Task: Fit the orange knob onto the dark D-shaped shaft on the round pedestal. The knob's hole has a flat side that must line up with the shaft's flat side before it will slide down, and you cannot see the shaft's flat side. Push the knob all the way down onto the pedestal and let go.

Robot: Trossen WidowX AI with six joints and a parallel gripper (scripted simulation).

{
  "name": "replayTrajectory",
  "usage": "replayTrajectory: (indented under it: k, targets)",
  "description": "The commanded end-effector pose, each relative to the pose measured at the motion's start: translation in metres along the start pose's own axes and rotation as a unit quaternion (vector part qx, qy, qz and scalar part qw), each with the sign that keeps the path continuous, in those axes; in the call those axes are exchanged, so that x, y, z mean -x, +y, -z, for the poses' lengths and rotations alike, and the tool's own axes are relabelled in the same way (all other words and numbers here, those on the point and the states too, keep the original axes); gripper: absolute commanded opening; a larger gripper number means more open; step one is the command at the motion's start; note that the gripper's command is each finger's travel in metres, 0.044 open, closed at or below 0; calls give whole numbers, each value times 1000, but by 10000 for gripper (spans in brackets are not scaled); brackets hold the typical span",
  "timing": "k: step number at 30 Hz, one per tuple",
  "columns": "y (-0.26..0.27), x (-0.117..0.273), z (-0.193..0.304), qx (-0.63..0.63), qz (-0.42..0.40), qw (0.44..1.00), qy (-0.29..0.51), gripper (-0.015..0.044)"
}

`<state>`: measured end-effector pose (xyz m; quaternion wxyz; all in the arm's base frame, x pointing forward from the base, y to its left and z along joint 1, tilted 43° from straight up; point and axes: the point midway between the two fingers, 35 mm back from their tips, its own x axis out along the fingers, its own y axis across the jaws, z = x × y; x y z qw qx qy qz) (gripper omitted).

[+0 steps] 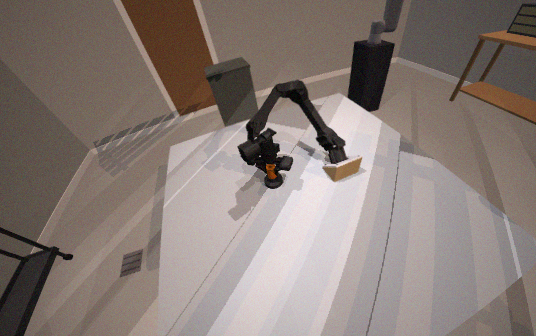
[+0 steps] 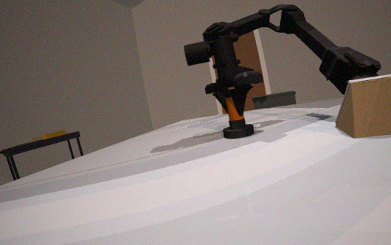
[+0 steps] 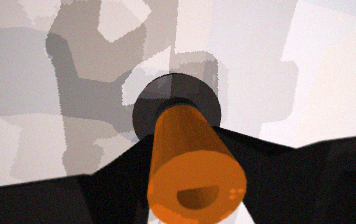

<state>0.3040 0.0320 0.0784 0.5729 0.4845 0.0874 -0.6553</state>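
The orange knob (image 1: 271, 171) (image 2: 235, 114) (image 3: 197, 167) is a tapered cylinder standing over the round dark pedestal (image 1: 273, 185) (image 2: 238, 133) (image 3: 146, 102). Its lower end meets the raised collar of the pedestal, and no shaft shows between them. The D-shaped hole in its top shows in the wrist view, flat edge toward the pedestal side of the picture. My gripper (image 1: 270, 168) (image 2: 234, 108) (image 3: 182, 136) points down and is shut on the knob, one black finger on each side. The shaft is hidden, and so is whatever gap may be under the knob.
A tan, wedge-like block (image 1: 345, 170) (image 2: 372, 109) with a white top edge stands by the arm's base, to the right of the pedestal in the top and exterior views. The arm arches high from there to the knob. Shadows and light bands cross the pale table (image 1: 210, 260) (image 2: 164, 204).
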Motion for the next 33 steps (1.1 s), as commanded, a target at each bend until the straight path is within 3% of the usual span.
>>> replayTrajectory:
  k: [1,9,16,24,33]
  targets:
    - [0,0,0,0,0,1000,0,236]
    - [0,0,0,0,0,1000,0,440]
    - [0,2,0,0,0,1000,0,440]
    - [-1,93,1,9,-3,1000,3,440]
    - [2,95,4,9,-3,1000,3,440]
